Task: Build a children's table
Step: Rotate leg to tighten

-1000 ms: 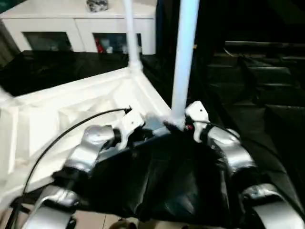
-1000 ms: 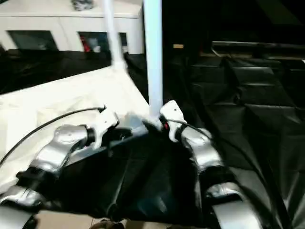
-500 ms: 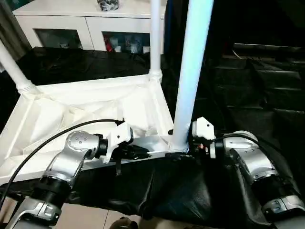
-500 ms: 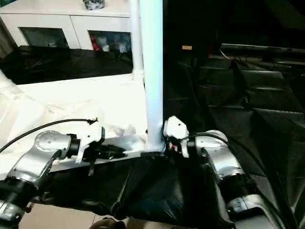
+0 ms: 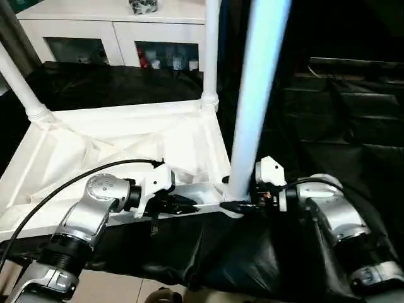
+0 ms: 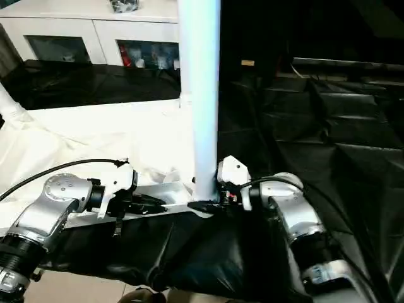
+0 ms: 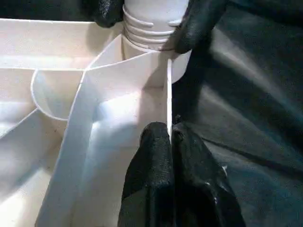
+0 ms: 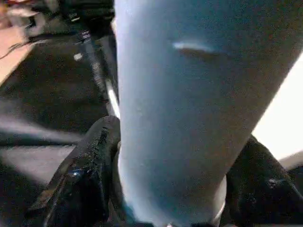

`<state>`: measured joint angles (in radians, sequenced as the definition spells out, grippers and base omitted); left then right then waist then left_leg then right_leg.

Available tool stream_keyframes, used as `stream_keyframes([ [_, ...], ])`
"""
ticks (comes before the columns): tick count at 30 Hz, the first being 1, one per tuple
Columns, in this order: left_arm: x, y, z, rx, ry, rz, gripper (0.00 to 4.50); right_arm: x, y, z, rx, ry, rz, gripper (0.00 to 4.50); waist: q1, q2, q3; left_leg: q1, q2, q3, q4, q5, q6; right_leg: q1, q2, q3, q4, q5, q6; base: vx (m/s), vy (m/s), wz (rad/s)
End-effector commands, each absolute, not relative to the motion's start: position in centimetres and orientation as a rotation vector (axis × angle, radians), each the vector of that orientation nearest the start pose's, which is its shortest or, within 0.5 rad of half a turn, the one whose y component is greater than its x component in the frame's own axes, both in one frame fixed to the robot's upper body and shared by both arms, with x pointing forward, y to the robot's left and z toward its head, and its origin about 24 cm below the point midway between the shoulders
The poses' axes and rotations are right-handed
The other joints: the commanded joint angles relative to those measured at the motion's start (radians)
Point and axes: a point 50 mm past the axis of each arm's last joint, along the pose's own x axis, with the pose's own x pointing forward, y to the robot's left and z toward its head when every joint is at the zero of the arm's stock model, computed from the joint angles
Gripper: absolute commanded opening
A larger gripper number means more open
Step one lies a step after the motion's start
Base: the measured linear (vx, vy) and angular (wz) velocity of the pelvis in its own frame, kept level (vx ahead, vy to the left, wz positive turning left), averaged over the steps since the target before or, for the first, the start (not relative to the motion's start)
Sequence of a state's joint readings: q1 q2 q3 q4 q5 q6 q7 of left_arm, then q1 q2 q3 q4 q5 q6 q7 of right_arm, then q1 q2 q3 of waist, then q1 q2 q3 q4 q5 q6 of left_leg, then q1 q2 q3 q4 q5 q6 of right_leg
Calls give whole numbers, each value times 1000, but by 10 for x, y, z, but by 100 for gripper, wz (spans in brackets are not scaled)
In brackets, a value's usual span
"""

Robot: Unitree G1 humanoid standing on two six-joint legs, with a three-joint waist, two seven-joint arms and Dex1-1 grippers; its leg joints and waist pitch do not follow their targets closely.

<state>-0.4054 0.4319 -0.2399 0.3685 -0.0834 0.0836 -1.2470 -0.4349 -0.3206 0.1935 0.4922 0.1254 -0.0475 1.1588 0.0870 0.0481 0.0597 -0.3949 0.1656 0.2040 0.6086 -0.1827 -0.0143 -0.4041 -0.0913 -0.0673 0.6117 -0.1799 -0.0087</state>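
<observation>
The white tabletop lies upside down on a black sheet, ribbed side up. Three white legs stand upright in its corner sockets: the near one, a far one and one at the left. My left gripper is shut on the tabletop's thin near rim, one finger on each side. At the base of the near leg, just above its socket, my right gripper is closed on the leg. Its black fingers press against both sides of the tube.
A white glass-door cabinet stands behind the table. The black sheet hangs over the near edge under my forearms. Dark covered furniture fills the right side.
The camera has swung, so the whole picture shifted. My right gripper's fingers have narrowed around the near leg's base. The left gripper keeps its pinch on the rim.
</observation>
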Motion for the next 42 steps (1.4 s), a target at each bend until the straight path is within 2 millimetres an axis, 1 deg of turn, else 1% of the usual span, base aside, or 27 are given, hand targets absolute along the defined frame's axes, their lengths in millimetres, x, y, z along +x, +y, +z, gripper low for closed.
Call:
stream_keyframes([
  [1,303,117,71,309,179,-1302,0,308,-109,36,-174,200,1108,270,-8,-12,-68,30,73,-35,-86,-260,19,30,-69,52,-75,-288,-228,0,0,0],
  [2,309,110,69,315,186,-1245,0,314,-105,33,-170,194,1019,270,-14,-12,-64,30,70,-35,-87,-275,9,27,-68,52,-80,-311,-227,0,0,0],
  [3,316,102,67,314,185,-1187,0,321,-101,30,-166,207,909,270,-17,-11,-67,35,67,-40,-87,-293,-19,30,-72,50,-83,-352,-215,0,0,0],
  [4,319,97,66,313,185,-1157,0,325,-98,29,-165,217,850,270,-22,-13,-66,36,66,-38,-87,-299,-27,29,-70,50,-85,-363,-210,0,0,0],
  [5,319,97,66,313,185,-1157,0,325,-98,29,-165,217,850,269,-27,-14,-65,38,65,-42,-88,-314,-41,30,-73,49,-88,-381,-202,0,0,0],
  [6,324,90,65,311,182,-1116,0,330,-96,27,-177,233,755,269,-28,-15,-67,36,65,-43,-87,-317,-37,34,-75,49,-89,-381,-197,0,0,0],
  [7,328,83,65,307,180,-1077,0,335,-93,26,-180,245,664,269,-36,-10,-64,36,63,-39,-88,-317,-35,26,-68,50,-92,-371,-193,0,0,0],
  [8,331,78,66,303,179,-1054,0,338,-91,26,-171,252,613,269,-36,-10,-66,37,61,-41,-87,-328,-36,29,-70,50,-94,-376,-187,0,0,0],
  [9,334,72,66,298,178,-1029,0,341,-88,26,-158,260,561,269,-37,-12,-71,36,61,-41,-86,-307,-32,32,-71,51,-90,-345,-193,0,0,0],
  [11,339,60,69,303,169,-967,0,343,-77,27,-136,258,531,269,-32,-11,-73,33,62,-39,-83,-274,-12,36,-72,51,-86,-286,-202,0,0,0],
  [12,339,60,69,303,169,-967,0,343,-77,27,-136,258,531,269,-30,-9,-73,30,62,-38,-83,-259,-5,38,-71,51,-84,-265,-204,0,0,0],
  [13,341,52,71,306,157,-948,0,342,-69,28,-143,242,548,269,-27,-9,-76,30,62,-36,-80,-233,9,38,-70,51,-81,-227,-210,0,0,0],
  [15,341,50,71,312,150,-946,0,342,-65,28,-144,230,553,269,-25,-11,-78,26,61,-35,-77,-197,32,43,-70,49,-74,-170,-225,0,0,0],
  [16,340,48,70,328,142,-961,0,342,-63,29,-119,216,557,325,-22,-10,-79,25,62,-34,-75,-180,52,43,-70,48,-72,-147,-234,0,0,0],
  [17,340,48,70,328,142,-961,0,342,-63,29,-119,216,557,338,-22,-9,-79,24,62,-34,-75,-181,57,43,-70,48,-72,-148,-234,0,0,0],
  [20,335,51,68,335,133,-1008,0,343,-66,31,-117,196,562,345,-23,-8,-76,25,63,-35,-78,-204,57,43,-70,46,-75,-180,-232,0,0,0],
  [22,333,56,67,336,128,-1031,0,344,-69,33,-148,175,559,379,-25,-9,-75,27,65,-36,-81,-233,43,41,-70,47,-78,-216,-227,0,0,0],
  [25,330,62,66,335,128,-1057,0,345,-75,34,-175,159,567,384,-28,-8,-74,23,64,-37,-81,-240,39,43,-71,47,-78,-221,-227,0,0,0],
  [26,327,67,65,335,126,-1083,0,345,-80,34,-191,146,604,384,-29,-8,-75,25,66,-37,-81,-241,41,43,-74,47,-77,-216,-227,0,0,0],
  [31,321,78,64,329,124,-1133,0,339,-91,35,-211,135,748,384,-30,-10,-76,20,64,-34,-76,-204,75,48,-72,47,-72,-162,-246,0,0,0],
  [32,316,84,65,328,119,-1184,0,333,-96,37,-253,116,866,384,-27,-5,-75,22,67,-34,-75,-202,83,46,-70,46,-71,-161,-252,0,0,0],
  [35,314,87,66,326,117,-1208,0,329,-98,37,-264,114,927,384,-26,-5,-73,23,69,-33,-78,-227,77,44,-68,46,-73,-188,-255,0,0,0],
  [37,308,96,70,329,109,-1268,0,319,-103,39,-241,122,1077,384,-21,-5,-71,25,72,-33,-81,-248,75,46,-66,45,-74,-205,-251,0,0,0],
  [39,306,102,72,338,112,-1292,0,313,-107,40,-233,131,1159,384,-20,-4,-73,23,74,-34,-81,-244,80,44,-66,46,-70,-194,-253,0,0,0],
  [40,305,106,73,343,116,-1303,0,309,-109,40,-235,137,1203,384,-17,-4,-72,27,75,-32,-81,-247,77,41,-65,47,-71,-194,-257,0,0,0],
  [41,304,111,74,351,121,-1315,0,304,-112,40,-247,151,1268,384,-16,-4,-71,26,76,-33,-82,-249,77,41,-65,47,-71,-196,-257,0,0,0],
  [42,303,115,74,355,129,-1328,0,298,-116,40,-256,171,1333,384,-14,-10,-71,26,75,-33,-82,-247,78,43,-65,46,-71,-200,-254,0,0,0],
])
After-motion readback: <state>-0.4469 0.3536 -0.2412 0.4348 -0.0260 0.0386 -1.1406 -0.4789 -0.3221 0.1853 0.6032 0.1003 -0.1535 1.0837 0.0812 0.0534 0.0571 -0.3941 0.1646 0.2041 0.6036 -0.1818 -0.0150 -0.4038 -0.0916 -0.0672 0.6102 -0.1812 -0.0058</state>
